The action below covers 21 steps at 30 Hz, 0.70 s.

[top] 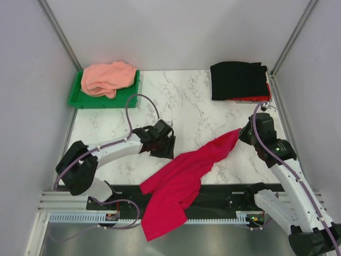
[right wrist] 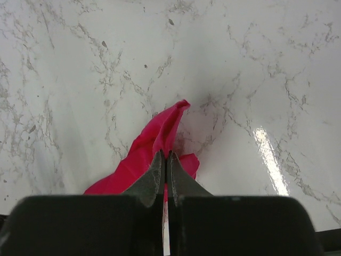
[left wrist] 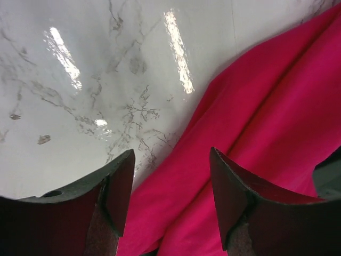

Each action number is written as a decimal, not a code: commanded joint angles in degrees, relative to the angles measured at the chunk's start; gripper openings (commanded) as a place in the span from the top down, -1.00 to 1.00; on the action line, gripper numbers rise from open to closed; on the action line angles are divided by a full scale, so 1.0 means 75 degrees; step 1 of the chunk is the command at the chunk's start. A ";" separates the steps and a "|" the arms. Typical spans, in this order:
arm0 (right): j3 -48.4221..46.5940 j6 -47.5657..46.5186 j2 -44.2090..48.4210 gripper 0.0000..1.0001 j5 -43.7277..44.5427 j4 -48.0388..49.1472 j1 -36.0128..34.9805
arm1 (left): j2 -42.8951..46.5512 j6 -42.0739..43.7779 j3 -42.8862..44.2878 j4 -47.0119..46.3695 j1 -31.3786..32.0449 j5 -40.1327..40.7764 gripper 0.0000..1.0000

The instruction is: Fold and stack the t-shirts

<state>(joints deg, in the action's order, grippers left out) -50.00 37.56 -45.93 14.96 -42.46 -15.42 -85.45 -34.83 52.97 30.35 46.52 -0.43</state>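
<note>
The crimson-red t-shirt (top: 181, 178) lies crumpled across the front middle of the table and hangs over the near edge. My right gripper (top: 241, 133) is shut on its far right corner (right wrist: 160, 136) and holds that corner up off the marble. My left gripper (top: 166, 149) is open and empty, its fingers (left wrist: 120, 181) standing just over the shirt's left edge (left wrist: 250, 133). The salmon-pink t-shirt (top: 106, 78) lies bunched in the tray. The black t-shirt (top: 238, 79) lies folded at the back right on top of a folded red cloth (top: 256, 98).
A green plastic tray (top: 128, 96) stands at the back left. Grey walls close in the table on the left, back and right. A black rail (top: 224, 194) with the arm bases runs along the near edge.
</note>
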 commanded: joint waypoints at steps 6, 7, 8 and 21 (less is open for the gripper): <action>0.0151 0.0043 -0.0333 1.00 -0.0038 0.0282 0.0005 | -0.0114 -0.0805 -0.0699 -0.1058 0.0757 0.0092 -0.22; 0.0162 0.0054 -0.0333 1.00 -0.0038 0.0294 0.0017 | -0.0196 -0.0863 -0.0734 -0.1093 0.0851 0.0092 -0.19; 0.0186 0.0043 -0.0333 1.00 -0.0038 0.0294 0.0017 | -0.0266 -0.0876 -0.0735 -0.1093 0.0898 0.0092 -0.19; -0.0642 -0.0297 -0.0531 1.00 0.0008 0.0153 0.0029 | 0.0504 -0.0524 0.1313 0.0719 0.0934 0.1730 0.96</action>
<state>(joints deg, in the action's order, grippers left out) -49.36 36.93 -49.04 13.91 -42.28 -15.40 -88.27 -40.32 54.02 30.94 53.49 3.86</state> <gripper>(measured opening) 0.010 0.041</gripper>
